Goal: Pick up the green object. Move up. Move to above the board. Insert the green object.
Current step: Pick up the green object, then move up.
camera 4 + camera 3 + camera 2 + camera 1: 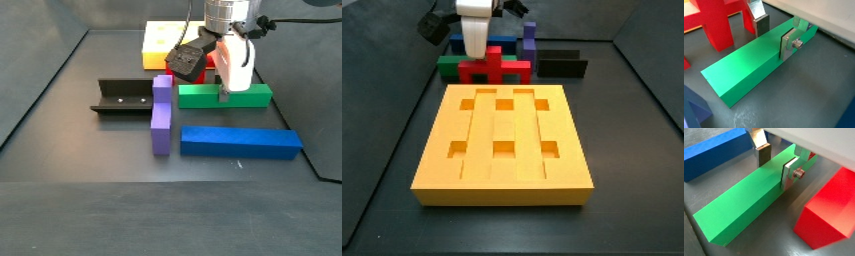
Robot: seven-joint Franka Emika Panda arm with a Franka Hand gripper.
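Observation:
The green bar (pixel 744 198) lies flat on the dark floor and shows in both wrist views (pixel 747 67). In one side view it lies behind the red piece (pixel 446 68) and next to the blue bars (pixel 201 96). My gripper (pixel 776 164) straddles it near its middle, with one finger (pixel 763 154) on its far side and the other finger (pixel 791 172) flush on its near side, shut on it. The orange-yellow board (pixel 509 140) lies in front, apart from the bar.
A red cross-shaped piece (pixel 493 68) stands close beside the green bar (pixel 831 210). A blue bar (pixel 241 142) and a purple bar (pixel 162 115) lie nearby. The dark fixture (pixel 123 95) stands on the floor.

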